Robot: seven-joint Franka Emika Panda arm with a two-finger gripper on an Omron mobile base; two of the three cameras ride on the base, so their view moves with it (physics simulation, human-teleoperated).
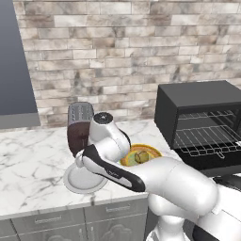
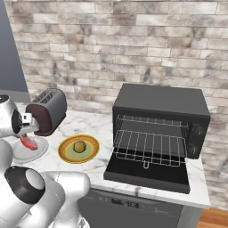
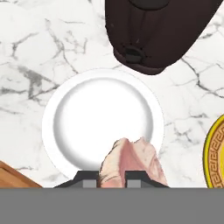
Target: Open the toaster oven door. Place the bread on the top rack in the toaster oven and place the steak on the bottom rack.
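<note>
From my seat the far left of the white marbled tabletop (image 1: 33, 160) carries the plain grey-white round plate (image 1: 82, 181), and in the left base view the arm's white wrist covers part of its far side. In the hand view the same plate (image 3: 87, 118) lies bare below the claw (image 3: 111, 178), whose two dark tips are pressed against the flat pinkish-red slab of steak (image 3: 131, 164); the meat hangs lifted above the plate's near rim, and its lower end is cut off by the bottom of that view. In the right base view I see the steak (image 2: 28, 142) as a small red strip dangling under the hand, above the plate. Behind the plate stands the dark brown slot toaster (image 2: 48, 111), its base partly hidden by the arm in the left base view. Next to the right sits the yellow-rimmed green plate (image 2: 67, 153) with the small round tan-brown bread roll (image 2: 79, 146) in its middle; in the left base view the forearm overlaps its near side. Furthest right is the large black boxy toaster oven (image 2: 160, 104), its black-framed door (image 2: 147, 173) dropped flat toward me. Inside, the upper silver wire rack (image 2: 151, 121) and the lower silver wire rack (image 2: 149, 149) both show, the lower one drawn forward. The knobs at the oven's right are too small to make out clearly.
</note>
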